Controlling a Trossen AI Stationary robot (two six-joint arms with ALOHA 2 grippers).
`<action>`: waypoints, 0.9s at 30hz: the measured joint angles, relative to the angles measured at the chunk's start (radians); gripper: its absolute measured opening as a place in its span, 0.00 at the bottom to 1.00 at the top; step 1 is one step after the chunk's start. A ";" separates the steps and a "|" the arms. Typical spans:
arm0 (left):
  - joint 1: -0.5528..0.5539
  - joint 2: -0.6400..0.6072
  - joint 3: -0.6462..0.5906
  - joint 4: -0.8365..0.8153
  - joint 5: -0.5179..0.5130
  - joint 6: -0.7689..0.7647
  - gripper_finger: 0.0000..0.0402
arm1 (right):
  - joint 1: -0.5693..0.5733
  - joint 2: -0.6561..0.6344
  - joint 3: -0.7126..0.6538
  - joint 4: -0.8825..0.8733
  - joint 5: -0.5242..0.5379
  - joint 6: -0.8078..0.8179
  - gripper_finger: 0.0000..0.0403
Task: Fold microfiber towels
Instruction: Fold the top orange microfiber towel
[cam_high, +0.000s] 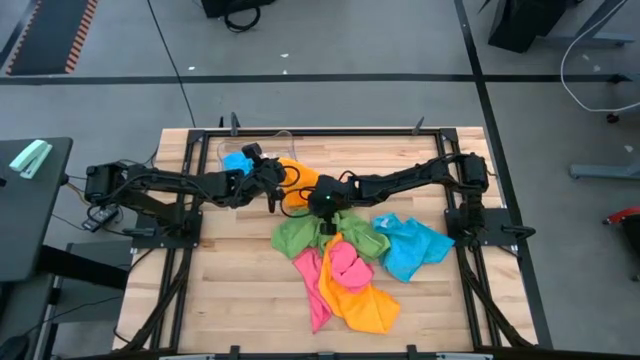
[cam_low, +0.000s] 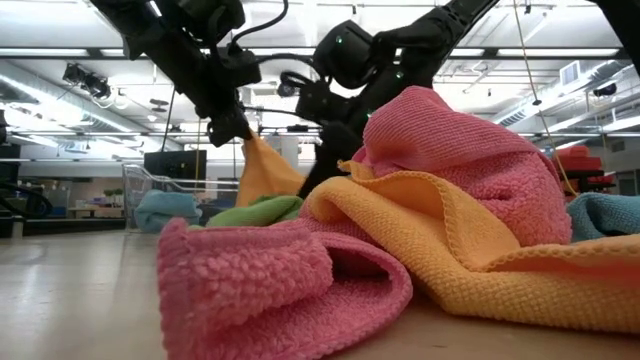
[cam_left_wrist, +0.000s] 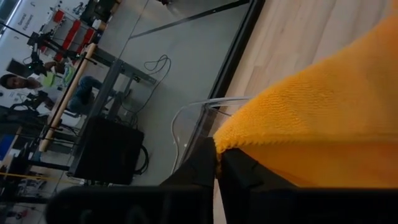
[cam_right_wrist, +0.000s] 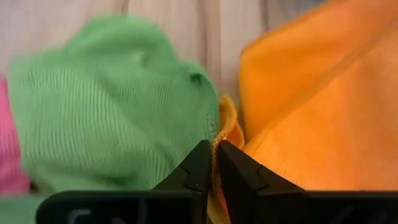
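An orange towel (cam_high: 298, 180) is strung between my two grippers at the table's far middle. My left gripper (cam_high: 272, 192) is shut on one corner and my right gripper (cam_high: 326, 212) on an edge. In the low view the towel (cam_low: 262, 170) rises to a peak under my left gripper (cam_low: 238, 128). Nearer lies a heap of a green towel (cam_high: 298, 236), a pink towel (cam_high: 338, 266), a second orange towel (cam_high: 368, 304) and a blue towel (cam_high: 412, 246). Another blue towel (cam_high: 238, 160) lies at the far left. My left gripper pinches a corner of the orange towel (cam_left_wrist: 219, 140) between its two fingertips, coming from the table's left and slanting down. The corner is lifted and the cloth hangs below it. My right gripper pinches the orange towel's hemmed edge (cam_right_wrist: 221, 127) between its fingertips, slanting down from the right. The cloth spreads away beside the green towel (cam_right_wrist: 112, 99).
A clear plastic bin (cam_left_wrist: 186, 115) stands at the table's far edge behind my left gripper. The towel heap fills the table's middle and right. Bare wood shows at the near left (cam_high: 240, 290). A black frame (cam_high: 200, 180) runs round the table.
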 joint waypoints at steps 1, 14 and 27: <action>0.000 0.000 0.000 -0.002 0.002 0.000 0.06 | 0.000 -0.004 0.000 -0.026 0.000 -0.006 0.10; 0.000 0.000 0.000 -0.006 0.063 0.000 0.04 | 0.008 -0.164 0.001 -0.195 -0.051 -0.002 0.10; 0.000 0.000 0.000 -0.005 0.195 0.002 0.07 | 0.035 -0.177 -0.003 -0.155 -0.053 -0.034 0.10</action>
